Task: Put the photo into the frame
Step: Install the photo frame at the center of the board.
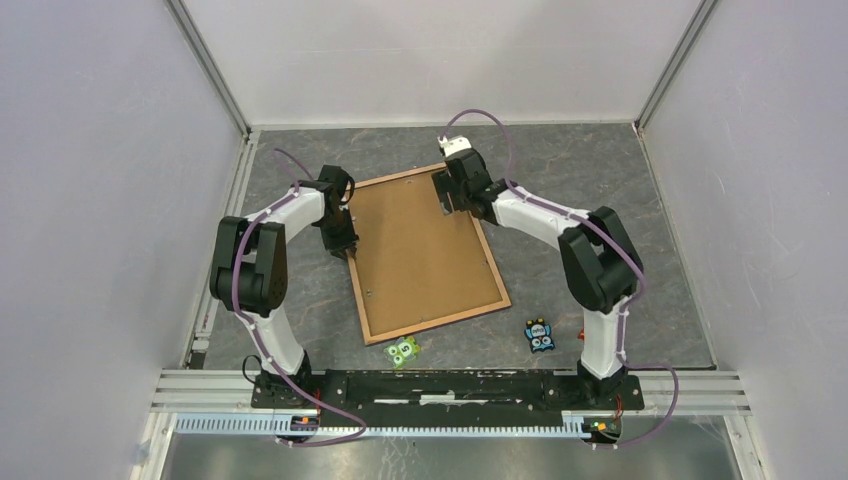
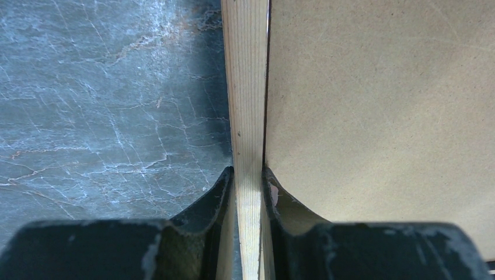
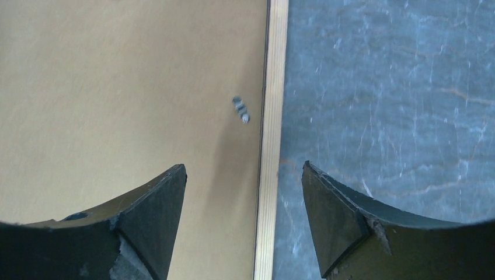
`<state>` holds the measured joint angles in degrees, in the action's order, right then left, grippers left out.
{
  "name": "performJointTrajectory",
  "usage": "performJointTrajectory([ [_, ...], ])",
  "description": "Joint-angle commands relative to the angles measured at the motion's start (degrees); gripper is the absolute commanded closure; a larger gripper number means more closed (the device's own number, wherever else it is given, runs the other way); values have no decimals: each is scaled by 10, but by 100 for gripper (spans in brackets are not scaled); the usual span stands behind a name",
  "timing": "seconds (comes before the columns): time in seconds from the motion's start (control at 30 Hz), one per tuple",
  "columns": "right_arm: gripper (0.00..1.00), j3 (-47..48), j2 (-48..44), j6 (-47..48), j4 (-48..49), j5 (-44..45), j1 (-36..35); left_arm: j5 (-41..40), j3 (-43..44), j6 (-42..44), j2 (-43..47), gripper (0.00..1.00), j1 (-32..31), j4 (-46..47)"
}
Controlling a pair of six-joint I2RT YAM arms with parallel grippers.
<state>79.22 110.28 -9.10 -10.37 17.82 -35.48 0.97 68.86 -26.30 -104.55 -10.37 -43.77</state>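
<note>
You get bright, even light. A soft shadow lies beside the frame (image 2: 245, 87). Near the lens, things blur.

Dark grey marbled counter (image 1: 600, 170), boxed by plain white walls (image 1: 100, 150) on three sides. Aluminium posts (image 1: 208, 65) in the far corners, aluminium rail (image 1: 700, 388) along the near edge.

The dark grey, marble-veined tabletop (image 1: 600, 180) carries the frame (image 1: 440, 321), which lies flat and skewed with its back upward. A brown backing board (image 1: 420, 250) fills it. Toward the near edge lie a green thing (image 1: 404, 350), just beside the frame's near corner, and a blue thing (image 1: 540, 336), possibly toy figures.
</note>
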Motion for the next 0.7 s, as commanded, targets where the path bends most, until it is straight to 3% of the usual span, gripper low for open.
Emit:
performJointTrajectory([
  [0.0, 21, 89, 63, 22, -7, -15, 22, -12, 8, 12, -14, 98, 0, 29],
  [0.27, 26, 157, 129, 32, -22, -26, 35, -3, 12, 11, -17, 98, 0, 29],
  [0.67, 35, 161, 160, 33, -28, -32, 42, 14, 22, 7, -25, 98, 0, 28],
])
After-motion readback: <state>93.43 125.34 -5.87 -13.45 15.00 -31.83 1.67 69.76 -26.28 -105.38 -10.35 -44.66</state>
